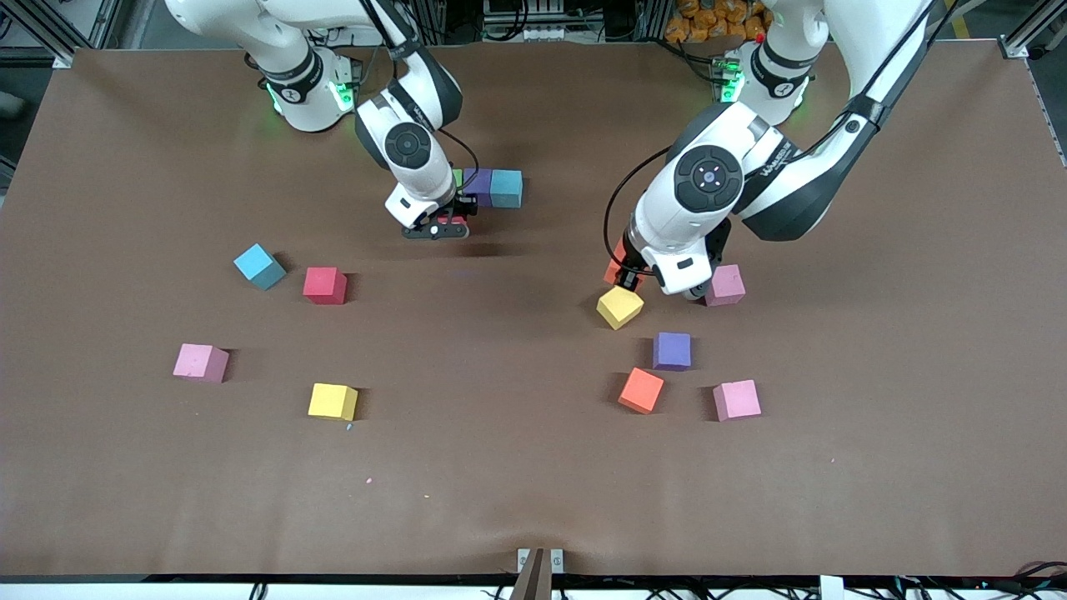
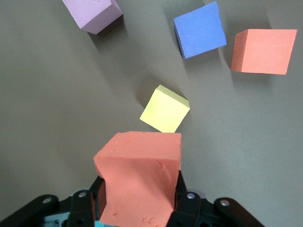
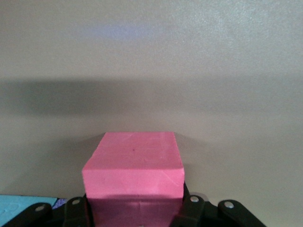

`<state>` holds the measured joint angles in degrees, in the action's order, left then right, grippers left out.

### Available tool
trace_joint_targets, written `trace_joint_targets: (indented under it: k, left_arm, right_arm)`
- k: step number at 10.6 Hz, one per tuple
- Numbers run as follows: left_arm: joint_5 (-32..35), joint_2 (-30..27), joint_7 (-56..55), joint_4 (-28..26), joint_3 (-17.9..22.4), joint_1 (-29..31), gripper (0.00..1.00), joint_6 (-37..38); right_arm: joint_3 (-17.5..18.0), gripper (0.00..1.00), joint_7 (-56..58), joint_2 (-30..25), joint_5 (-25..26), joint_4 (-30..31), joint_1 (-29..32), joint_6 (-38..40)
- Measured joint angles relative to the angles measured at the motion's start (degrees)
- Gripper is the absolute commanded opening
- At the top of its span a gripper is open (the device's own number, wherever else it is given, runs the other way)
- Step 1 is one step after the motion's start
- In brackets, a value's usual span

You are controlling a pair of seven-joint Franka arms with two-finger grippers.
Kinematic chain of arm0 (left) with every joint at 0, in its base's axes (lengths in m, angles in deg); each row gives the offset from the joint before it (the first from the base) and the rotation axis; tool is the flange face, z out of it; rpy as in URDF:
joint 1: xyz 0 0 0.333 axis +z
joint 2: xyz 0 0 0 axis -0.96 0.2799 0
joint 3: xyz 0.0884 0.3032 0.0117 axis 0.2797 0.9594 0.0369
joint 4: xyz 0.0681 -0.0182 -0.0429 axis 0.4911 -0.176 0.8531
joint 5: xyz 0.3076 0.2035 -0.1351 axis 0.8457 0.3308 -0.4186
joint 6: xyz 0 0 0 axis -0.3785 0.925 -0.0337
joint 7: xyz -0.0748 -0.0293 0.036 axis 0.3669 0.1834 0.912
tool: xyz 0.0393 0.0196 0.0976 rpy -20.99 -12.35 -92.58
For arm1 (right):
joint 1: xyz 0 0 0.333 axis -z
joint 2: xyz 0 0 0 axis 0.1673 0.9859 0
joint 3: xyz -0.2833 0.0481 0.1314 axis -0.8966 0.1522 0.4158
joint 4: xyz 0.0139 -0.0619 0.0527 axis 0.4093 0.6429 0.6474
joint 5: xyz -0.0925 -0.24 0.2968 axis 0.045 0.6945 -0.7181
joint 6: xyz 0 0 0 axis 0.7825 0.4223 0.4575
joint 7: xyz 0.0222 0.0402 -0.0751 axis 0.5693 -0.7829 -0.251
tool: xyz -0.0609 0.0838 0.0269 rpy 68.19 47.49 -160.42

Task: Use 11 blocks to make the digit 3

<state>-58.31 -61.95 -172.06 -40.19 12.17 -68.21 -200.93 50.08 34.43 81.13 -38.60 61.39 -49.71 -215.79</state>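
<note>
Holding a red-pink block (image 3: 134, 176) between narrow jaws, the right gripper (image 1: 439, 223) sits low at the started row of the digit 3, just beside the row on the side nearer the front camera. That row consists of a green block (image 1: 458, 177), barely visible past the wrist, a purple block (image 1: 478, 185) and a teal block (image 1: 506, 188), touching in a line that runs along the table from the right arm's end toward the left arm's end. The coming placement turns on this: the held block lies at the green end of the row, so it would form the linking cube below that end. Whether it already rests on the table cannot be told.

The left gripper (image 1: 627, 275) is clamped on an orange block (image 2: 139, 182), the foam visibly squeezed between the fingers (image 2: 182, 201). It hangs over the loose cluster, with a yellow block (image 1: 619, 307) just beside it. The row lies well apart from it, toward the right arm's end, so the right arm is the nearer one.

The front view hides both held blocks almost wholly under the wrists; the wrist views show them plainly. The left wrist view also shows the yellow block, a blue-purple block (image 2: 200, 29), a second orange block (image 2: 262, 51) and a pink block (image 2: 92, 14) on the table below. Only the front view shows the row's layout and the remaining loose blocks (image 1: 325, 285).
</note>
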Motion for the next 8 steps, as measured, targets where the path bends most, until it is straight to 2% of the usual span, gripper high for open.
trace_joint_targets:
  k: [4,5,6,8]
  left_arm:
    - [0.0,0.0,0.0,0.0,0.0,0.0,0.00,0.0]
    - [0.0,0.0,0.0,0.0,0.0,0.0,0.00,0.0]
    - [0.0,0.0,0.0,0.0,0.0,0.0,0.00,0.0]
    - [0.0,0.0,0.0,0.0,0.0,0.0,0.00,0.0]
  right_arm:
    - [0.0,0.10,0.3,-0.5,0.0,0.8,0.0,0.1]
    - [0.0,0.32,0.4,-0.5,0.0,0.8,0.0,0.1]
    - [0.0,0.99,0.4,-0.5,0.0,0.8,0.0,0.1]
    - [0.0,1.00,0.4,-0.5,0.0,1.0,0.0,0.7]
